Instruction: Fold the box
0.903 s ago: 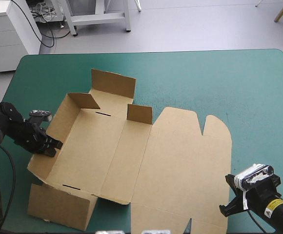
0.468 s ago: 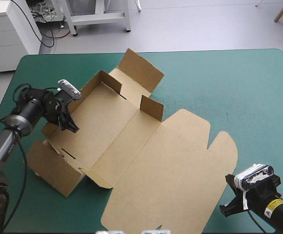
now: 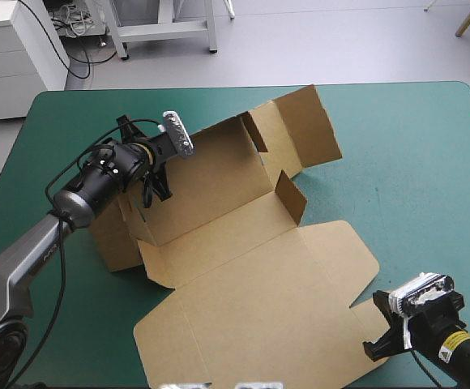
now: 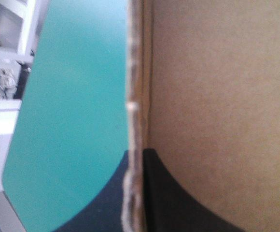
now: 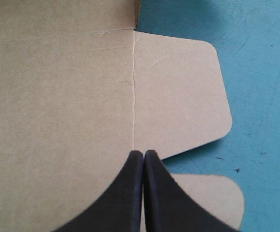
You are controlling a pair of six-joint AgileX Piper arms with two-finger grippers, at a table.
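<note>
The box [image 3: 259, 300] is plain brown, unprinted, and its cut edge is a paler tan. The cover [image 3: 413, 154] is even teal-green, with a few small dark specks at 3 o'clock of the box. The left gripper [image 3: 155, 193], at 10 o'clock, and the right gripper [image 3: 378, 344], at 5 o'clock, are black.
</note>
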